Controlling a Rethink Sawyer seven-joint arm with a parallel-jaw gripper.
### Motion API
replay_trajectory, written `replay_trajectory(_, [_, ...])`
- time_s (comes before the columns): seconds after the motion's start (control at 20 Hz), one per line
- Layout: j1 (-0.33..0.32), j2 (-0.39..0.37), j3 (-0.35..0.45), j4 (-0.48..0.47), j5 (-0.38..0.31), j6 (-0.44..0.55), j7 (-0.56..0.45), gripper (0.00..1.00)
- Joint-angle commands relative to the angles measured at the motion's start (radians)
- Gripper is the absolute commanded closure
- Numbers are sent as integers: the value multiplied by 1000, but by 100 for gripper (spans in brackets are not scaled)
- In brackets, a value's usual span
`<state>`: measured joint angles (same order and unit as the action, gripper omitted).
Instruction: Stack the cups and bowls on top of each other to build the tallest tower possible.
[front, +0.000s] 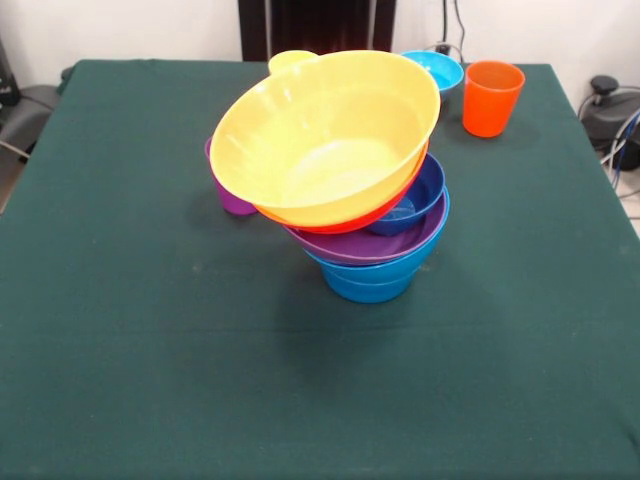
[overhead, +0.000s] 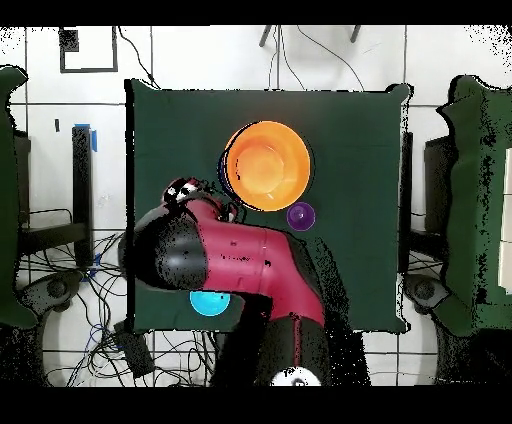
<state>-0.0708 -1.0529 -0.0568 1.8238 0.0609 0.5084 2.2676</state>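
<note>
The tower (front: 365, 250) stands mid-table. From the bottom it holds a mid-blue bowl (front: 365, 278), a wide purple bowl (front: 372, 246), a small dark blue bowl (front: 418, 192), an orange bowl (front: 345, 222) and a large yellow bowl (front: 325, 135) tilted on top. From above the tower (overhead: 267, 165) shows as one orange-yellow disc. A purple cup (front: 232, 197) stands behind its left side and also shows in the overhead view (overhead: 301, 216). A yellow cup (front: 290, 62) peeks out behind it. An orange cup (front: 492, 97) and a small cyan bowl (front: 436, 68) stand at the back right. The gripper (overhead: 183, 190) shows only from above, left of the tower.
The red and black arm (overhead: 235, 262) lies over the table's robot-side edge and partly covers the cyan bowl (overhead: 210, 303). The pedestal (front: 315, 25) stands at the table's far side. Cables and grey gear (front: 610, 110) lie off the right edge.
</note>
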Motion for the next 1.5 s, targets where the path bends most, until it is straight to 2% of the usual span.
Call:
replay_trajectory(0.05, [-117,1,99,89,2,36,-87,0])
replay_trajectory(0.35, [-240,-25,151,90,-31,70,-196,0])
replay_trajectory(0.55, [-290,-29,186,90,-53,79,-217,0])
replay_trajectory(0.85, [-291,-41,207,97,-71,87,-174,0])
replay_trajectory(1.2, [-283,-19,219,104,-84,43,-133,0])
replay_trajectory(1.5, [-293,47,244,105,-117,-66,-94,0])
